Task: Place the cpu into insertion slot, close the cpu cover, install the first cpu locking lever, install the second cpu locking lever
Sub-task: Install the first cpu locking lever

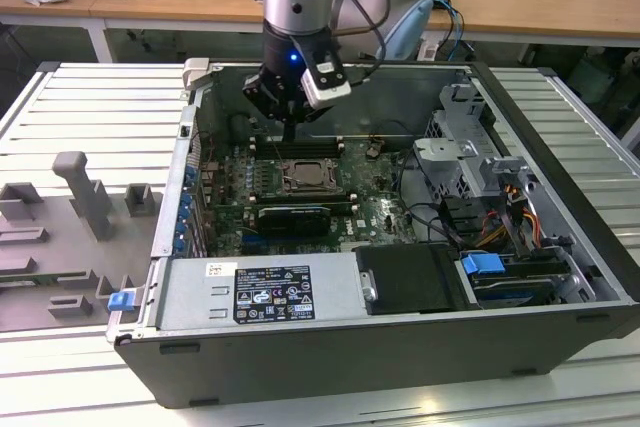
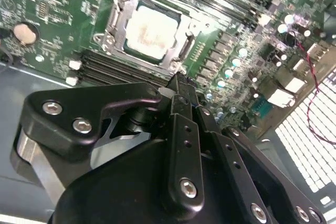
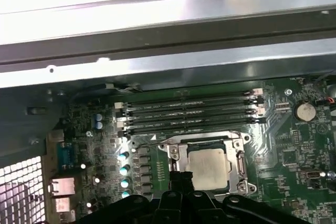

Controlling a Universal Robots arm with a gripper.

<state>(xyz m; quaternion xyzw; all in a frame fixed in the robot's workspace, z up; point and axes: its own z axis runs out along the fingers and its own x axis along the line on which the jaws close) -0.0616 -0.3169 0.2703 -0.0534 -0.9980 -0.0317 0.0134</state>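
The cpu [image 2: 152, 30] [image 3: 209, 167] lies flat in the insertion slot [image 1: 308, 175] on the green board, its pale metal top facing up. The silvery cpu cover [image 2: 116, 20] [image 3: 179, 157] lies down around it, framing the chip. My gripper [image 1: 289, 133] hangs just above the board at the far edge of the socket, over the memory slots. In both wrist views its black fingers [image 2: 178, 83] [image 3: 177, 176] are pressed together with nothing between them, their tips a short way from the socket's edge.
Long black memory slots [image 3: 189, 114] run beside the socket. A coin battery [image 3: 303, 110] sits on the board. Inside the open case are a black card [image 1: 290, 217], a power supply [image 1: 260, 292] and a drive cage [image 1: 460, 147]. A grey fixture [image 1: 90, 197] stands outside.
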